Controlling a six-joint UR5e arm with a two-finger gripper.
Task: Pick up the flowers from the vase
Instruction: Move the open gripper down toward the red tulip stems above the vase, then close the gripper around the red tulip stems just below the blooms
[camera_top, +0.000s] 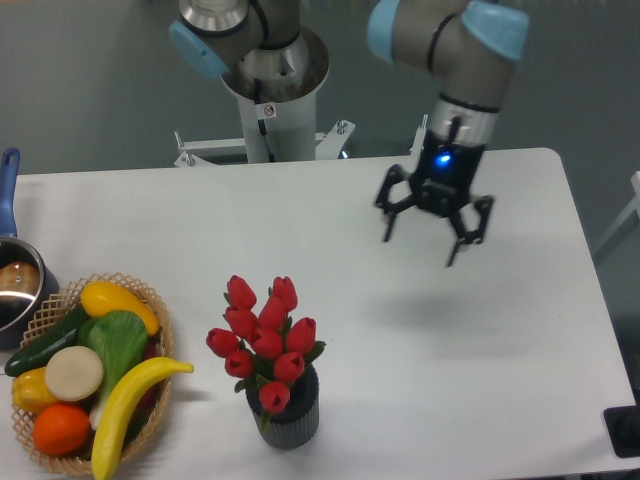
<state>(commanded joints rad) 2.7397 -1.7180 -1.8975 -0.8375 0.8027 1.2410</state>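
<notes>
The black two-finger gripper (436, 240) is hanging with its fingers (388, 228) spread above the white bench (480, 330), well apart from the bunch of red tulip buds (262, 340) that is standing in the small dark grey ribbed vase (292, 420) beside the wicker basket (150, 300).

A white table (300, 240) with rounded far corners is shown against a grey-green floor (90, 80); soft, even light is cast, and faint shadows are seen.
</notes>
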